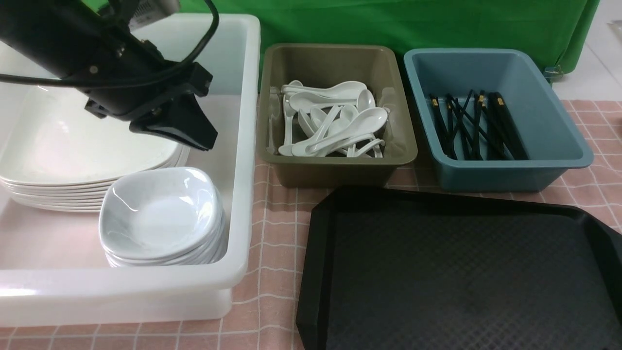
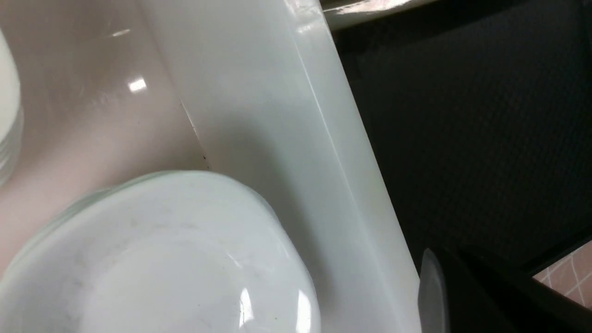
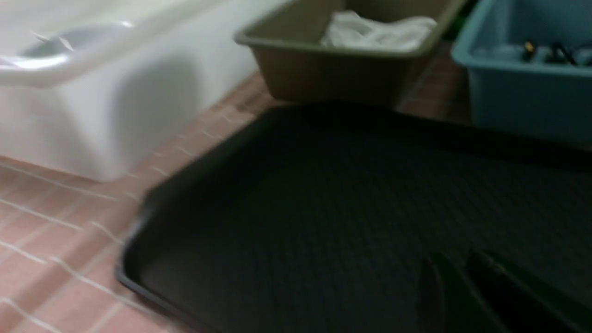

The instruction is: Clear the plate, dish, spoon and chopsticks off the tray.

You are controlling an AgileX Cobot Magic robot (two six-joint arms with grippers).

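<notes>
Room: pink checked cloth covered the counter (image 1: 272, 233), and a green curtain (image 1: 388, 19) hung behind it.
Tray: the black tray (image 1: 461, 272) sat at the front right of the counter, and nothing lay on the part the cameras showed.
Plates: the big white plates (image 1: 73, 146) were in a pile at the back of the white tub (image 1: 243, 146) on the left.
Dishes: the small deep dishes (image 1: 160, 214) were stacked at the front of that same tub, just beside the plate pile.
Spoons: the white spoons (image 1: 330, 126) lay in a heap in the olive tub (image 1: 335, 167) in the middle.
Chopsticks: the black chopsticks (image 1: 476, 126) lay in the blue tub (image 1: 534, 170) on the right.
Left gripper: the left gripper (image 1: 194, 136) hung over the white tub, above the plates and dishes. It was closed and held nothing.
Right gripper: the right gripper (image 3: 467, 291) showed only in its own blurry wrist view, low over the tray. A small gap showed between its dark fingers, but the blur hid whether it was really open. Nothing was seen in it.
Done: it looked like the plate, dish, spoon and chopsticks were all off the tray and in their tubs.
Left to do: probably nothing, except pulling the arms away. The near right corner of the tray was cut off, so a thing could hide there.
</notes>
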